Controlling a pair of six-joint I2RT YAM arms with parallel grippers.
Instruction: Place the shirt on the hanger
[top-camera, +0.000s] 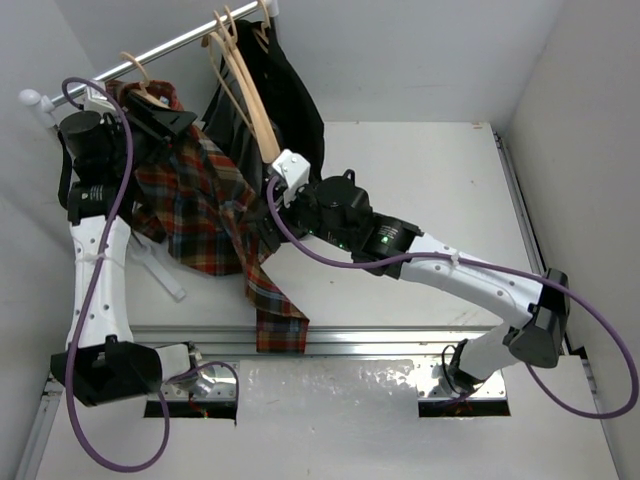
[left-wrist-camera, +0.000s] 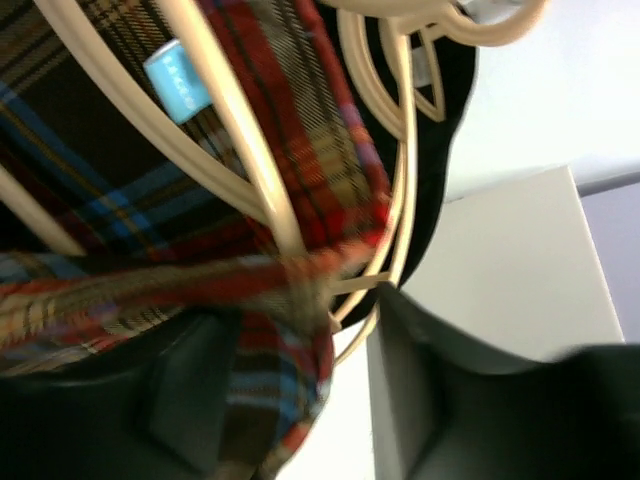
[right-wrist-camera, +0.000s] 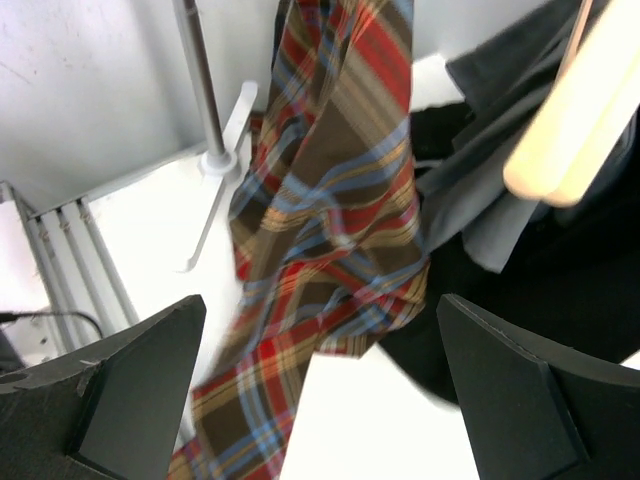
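The plaid shirt (top-camera: 205, 215) hangs from the left end of the rail and droops to the table's front edge. A tan hanger (top-camera: 140, 82) sits at its collar. In the left wrist view the hanger's arms (left-wrist-camera: 245, 165) cross the shirt (left-wrist-camera: 300, 130). My left gripper (top-camera: 165, 120) is up at the collar. Its jaws (left-wrist-camera: 295, 335) stand apart, with the shirt's edge lying against the left finger (left-wrist-camera: 190, 390). My right gripper (top-camera: 285, 175) is open and empty (right-wrist-camera: 320, 385), facing the hanging shirt (right-wrist-camera: 330, 210).
Several more tan hangers (top-camera: 245, 90) hang on the rail (top-camera: 170, 48) beside a black garment (top-camera: 295, 105). A grey garment (right-wrist-camera: 480, 200) hangs over the black one. The rack's post (right-wrist-camera: 200, 80) and white foot (top-camera: 165, 270) stand at the left.
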